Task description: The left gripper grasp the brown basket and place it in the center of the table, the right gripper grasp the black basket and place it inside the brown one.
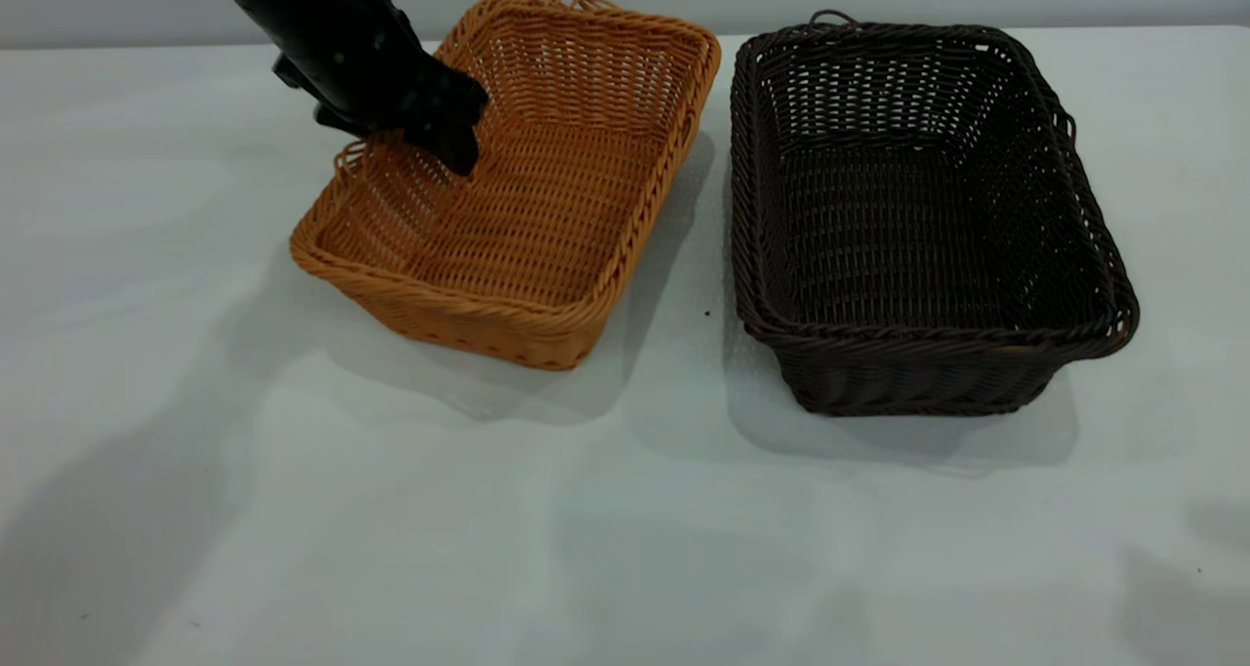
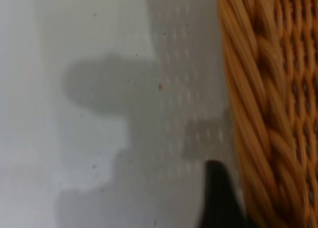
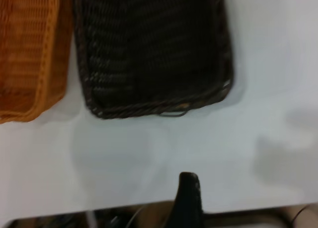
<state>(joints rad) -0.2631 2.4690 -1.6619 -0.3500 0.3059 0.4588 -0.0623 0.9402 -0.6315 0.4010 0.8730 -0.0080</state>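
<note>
- While the left gripper [image 1: 444, 134] sits at the upper left of the exterior view, it straddles the left long rim of the brown basket [image 1: 547, 207], one black finger [image 1: 459, 153] hanging inside the wall; the left wrist view shows another finger [image 2: 218, 198] just outside the braided rim, so the fingers look still open around that rim, closing but not yet pinching it.
- That basket lies left of centre in the frame, its long axis running from lower left to upper right, skewed against the table edge.
- Its near left corner appears slightly raised, judging by the shadow under it, though I cannot be sure.
- The black basket [image 1: 918, 227] stands just beside it on the right, long axis running front to back, with a narrow gap of bare table [image 1: 625, 529] between the two.
- Open tabletop spreads across the whole lower half of the frame, so room for shifting the brown basket lies toward the bottom, not rightward.
- The right gripper [image 3: 188, 198] shows only one finger in its wrist view, well apart from the black basket's end; whether it is spread or closed I cannot tell.
</note>
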